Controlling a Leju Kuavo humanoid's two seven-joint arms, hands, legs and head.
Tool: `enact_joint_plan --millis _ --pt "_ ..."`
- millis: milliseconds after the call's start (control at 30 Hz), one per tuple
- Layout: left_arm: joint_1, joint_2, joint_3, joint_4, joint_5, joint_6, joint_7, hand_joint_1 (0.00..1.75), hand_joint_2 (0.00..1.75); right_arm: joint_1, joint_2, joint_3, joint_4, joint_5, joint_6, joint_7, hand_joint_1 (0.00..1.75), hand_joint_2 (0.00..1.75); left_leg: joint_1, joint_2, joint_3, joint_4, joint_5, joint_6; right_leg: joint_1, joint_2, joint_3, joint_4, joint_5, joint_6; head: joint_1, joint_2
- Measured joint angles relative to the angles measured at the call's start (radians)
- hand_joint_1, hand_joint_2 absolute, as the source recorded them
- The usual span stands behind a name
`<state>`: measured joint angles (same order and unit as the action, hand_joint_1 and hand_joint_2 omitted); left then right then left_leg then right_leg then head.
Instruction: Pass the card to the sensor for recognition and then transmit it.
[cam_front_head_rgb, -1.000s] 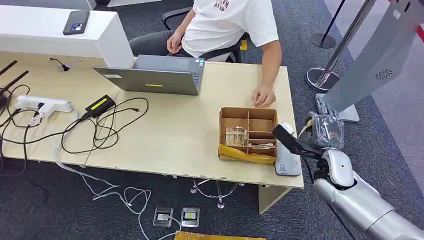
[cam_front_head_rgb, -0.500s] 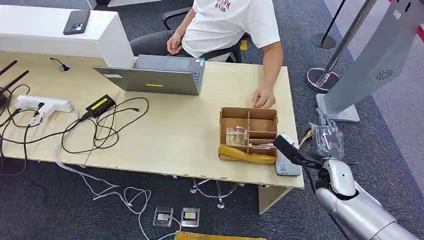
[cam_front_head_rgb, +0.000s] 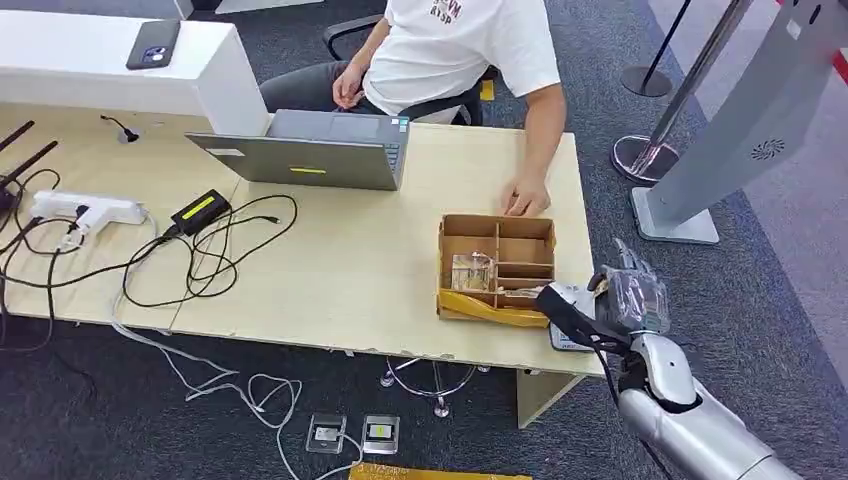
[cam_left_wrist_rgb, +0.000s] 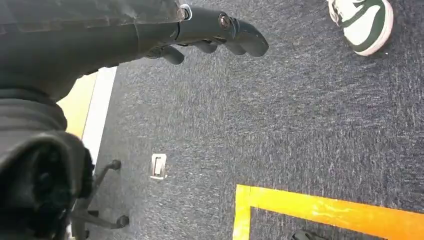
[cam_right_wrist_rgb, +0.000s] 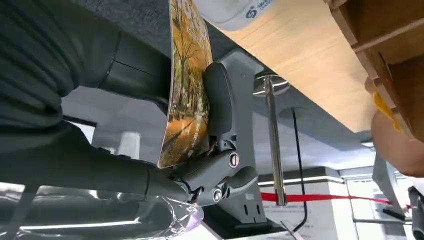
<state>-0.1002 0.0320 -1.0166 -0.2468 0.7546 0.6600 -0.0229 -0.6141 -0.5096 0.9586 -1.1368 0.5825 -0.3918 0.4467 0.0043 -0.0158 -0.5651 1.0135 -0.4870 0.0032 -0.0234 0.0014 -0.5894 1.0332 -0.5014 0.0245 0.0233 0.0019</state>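
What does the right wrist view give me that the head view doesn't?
Right wrist view alone: the card with its autumn-tree picture, pinched edge-on between thumb and fingers.

Head view alone: the whole desk, the laptop, the seated person with a hand beside the cardboard box, and where the right hand sits, off the desk's right corner.

Both: the right hand, the white sensor at the desk edge, the box's corner, the desk.

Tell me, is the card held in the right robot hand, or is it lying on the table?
Held. In the right wrist view the card stands pinched between the right robot hand's thumb and fingers.
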Motion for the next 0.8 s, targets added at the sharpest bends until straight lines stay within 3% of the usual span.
enact_joint_plan --millis 800 --pt "-0.001 0.0 -0.039 -0.011 -0.008 0.003 0.002 0.0 0.0 0.08 0.035 -0.028 0.049 -0.036 -0.021 -0.024 1.75 1.75 0.0 0.0 0.002 0.0 0.0 0.0 0.0 0.001 0.002 0.0 0.0 0.0 0.0 0.0"
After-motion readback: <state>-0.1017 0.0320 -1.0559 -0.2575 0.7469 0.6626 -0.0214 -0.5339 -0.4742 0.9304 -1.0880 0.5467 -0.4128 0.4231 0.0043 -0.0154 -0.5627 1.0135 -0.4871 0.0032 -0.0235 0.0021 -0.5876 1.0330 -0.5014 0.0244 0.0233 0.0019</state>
